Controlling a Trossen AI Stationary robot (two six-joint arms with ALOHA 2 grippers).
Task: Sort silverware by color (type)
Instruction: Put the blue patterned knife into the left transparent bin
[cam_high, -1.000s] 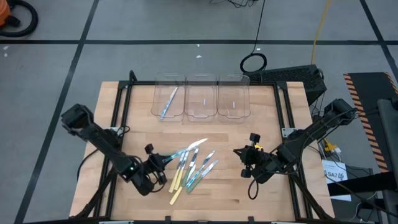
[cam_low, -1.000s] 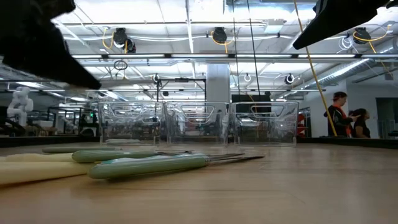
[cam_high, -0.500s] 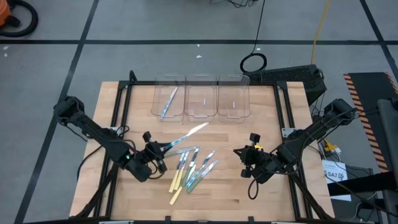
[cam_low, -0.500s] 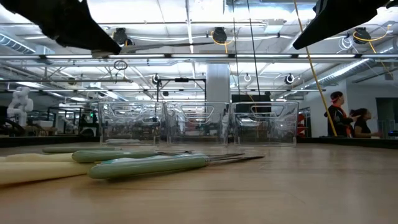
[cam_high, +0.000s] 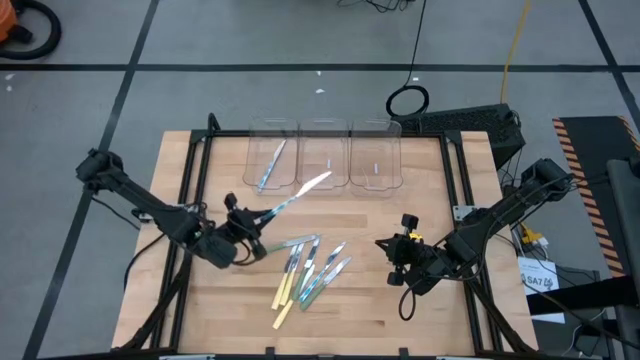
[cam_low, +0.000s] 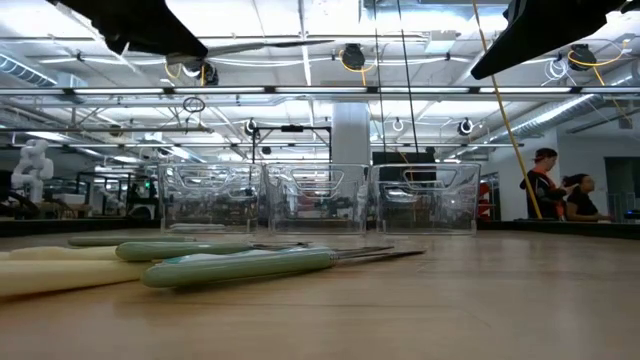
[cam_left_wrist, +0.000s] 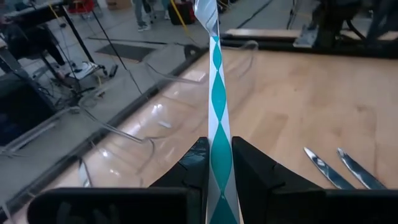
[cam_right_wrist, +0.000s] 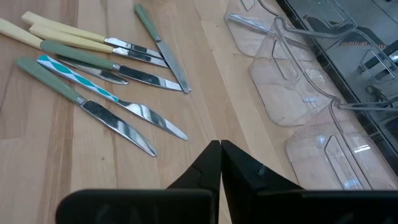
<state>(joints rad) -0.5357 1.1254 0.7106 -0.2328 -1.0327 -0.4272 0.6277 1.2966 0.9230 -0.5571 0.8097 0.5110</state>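
Note:
My left gripper (cam_high: 246, 224) is shut on a knife (cam_high: 290, 200) with a teal-and-white diamond handle, held above the table near the left side of the pile. The blade points toward the clear bins. The other silverware (cam_high: 305, 270) lies flat in a loose pile at mid-table: pale yellow (cam_right_wrist: 59, 35), green (cam_right_wrist: 53, 81) and one teal-and-white handle (cam_right_wrist: 81, 78). Another blue-handled utensil (cam_high: 271, 165) lies in the left bin. My right gripper (cam_high: 384, 244) is shut, right of the pile, touching nothing. My left gripper pinches the knife's patterned handle (cam_left_wrist: 217, 155) between its two fingers (cam_left_wrist: 198, 163). The knife runs on forward in line with the fingers. It is lifted clear of the table, and its blade (cam_high: 318, 182) slants up toward the far side.
Three clear bins (cam_high: 323, 165) stand in a row at the far side of the table; the middle and right ones (cam_high: 373, 165) hold no utensils. A dark frame rail (cam_high: 192, 185) runs along the table's left side. People stand far off in the room (cam_low: 545, 185).
My left gripper has risen and moved toward the table's far edge, staying shut on the knife. The knife has come up from the pile, and its blade tip now reaches the near rim of the bins. The rest of the pile has not moved.

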